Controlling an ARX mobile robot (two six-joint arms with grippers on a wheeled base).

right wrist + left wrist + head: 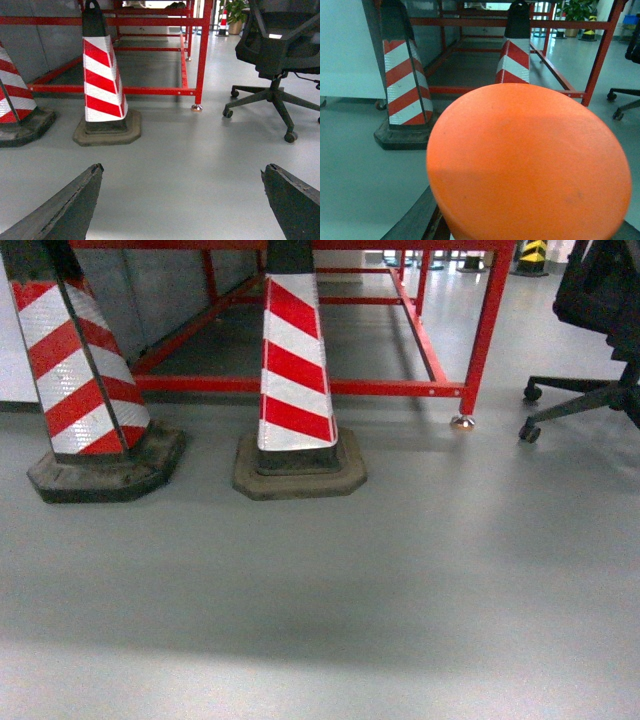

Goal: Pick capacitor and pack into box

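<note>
Everywhere the grey floor (400, 600) fills the views, and the box does not show in any of them, so where it lies relative to either gripper cannot be told. At 12 o'clock in the head view stands a red metal frame (480, 330) on a small caster foot, with two red-and-white striped cones on dark bases before it: one at 10 o'clock (80, 370), the other (293, 360) just left of centre. A black office chair (590, 350) sits at 2 o'clock, its wheeled legs resting on the floor.

From the left wrist, a big orange round capacitor (530, 165) covers the lower right of the view; the left gripper's fingers show partly at the lower corners, spread around it. From the right wrist, the right gripper (182, 200) is spread wide, its dark fingers (65, 205) at 7 and 5 o'clock, with only bare floor between them.
</note>
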